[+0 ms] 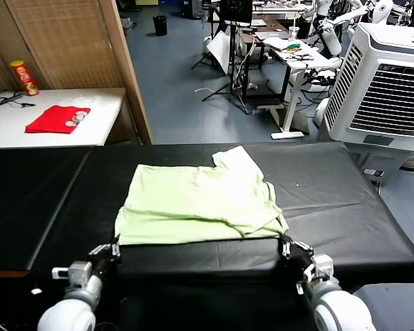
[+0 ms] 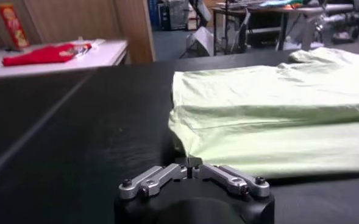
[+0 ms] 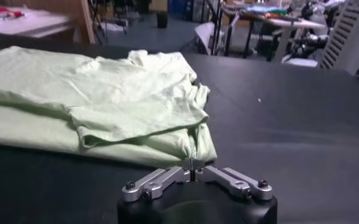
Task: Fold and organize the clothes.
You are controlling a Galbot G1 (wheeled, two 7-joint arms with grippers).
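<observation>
The pale light-green T-shirt [image 1: 200,203] lies partly folded on the black table [image 1: 331,207], with one sleeve pointing to the far side. My left gripper [image 1: 115,247] is at the shirt's near left corner. In the left wrist view the left gripper [image 2: 189,168] is shut with the corner of the T-shirt [image 2: 270,115] pinched between its tips. My right gripper [image 1: 285,243] is at the near right corner. In the right wrist view the right gripper [image 3: 191,170] is shut on the bunched corner of the T-shirt [image 3: 106,97]. Both corners sit a little above the table surface.
A folded red garment [image 1: 55,118] and a red can [image 1: 24,77] rest on a white side table at the far left. A wooden partition [image 1: 124,62] stands behind the table. A white air cooler [image 1: 386,76] stands at the far right.
</observation>
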